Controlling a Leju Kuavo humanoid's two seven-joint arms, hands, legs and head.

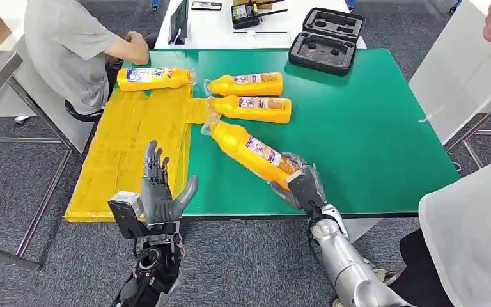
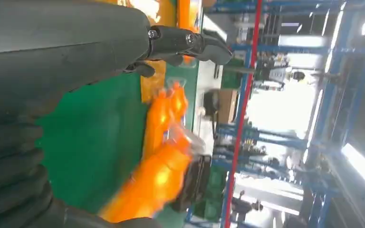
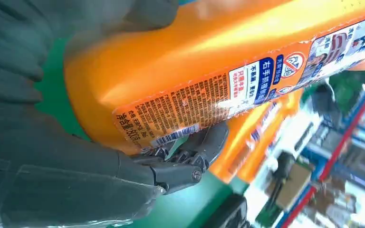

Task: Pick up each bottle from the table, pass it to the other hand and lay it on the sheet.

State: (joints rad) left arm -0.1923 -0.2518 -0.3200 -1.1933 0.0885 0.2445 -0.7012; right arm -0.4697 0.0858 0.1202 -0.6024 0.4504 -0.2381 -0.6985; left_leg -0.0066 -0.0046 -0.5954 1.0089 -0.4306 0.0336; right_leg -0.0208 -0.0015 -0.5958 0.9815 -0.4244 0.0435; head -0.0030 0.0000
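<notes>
Currently: right robot hand wrapped around base end of one orange bottle, near front edge of green bench. Bottle angled, cap end pointing toward far left, base in the grasp; whether body rests on the bench or sits slightly lifted, cannot tell. Right wrist view: finger pressed under the bottle's printed label, palm covering the base.

Left robot hand released, holding nothing, fingers spread and pointing up, palm turned toward the held bottle. Positioned at front edge of bench, over the boundary between yellow sheet and green surface. Well apart from the held bottle.

Two further orange bottles lying on green surface beyond the held one: nearer one and farther one, roughly parallel, caps toward the sheet. Cap of held bottle just beside cap of nearer one.

Fourth bottle lying along far edge of the yellow sheet.

Open black case at far edge of bench. Seated person in grey shirt at far left corner.
</notes>
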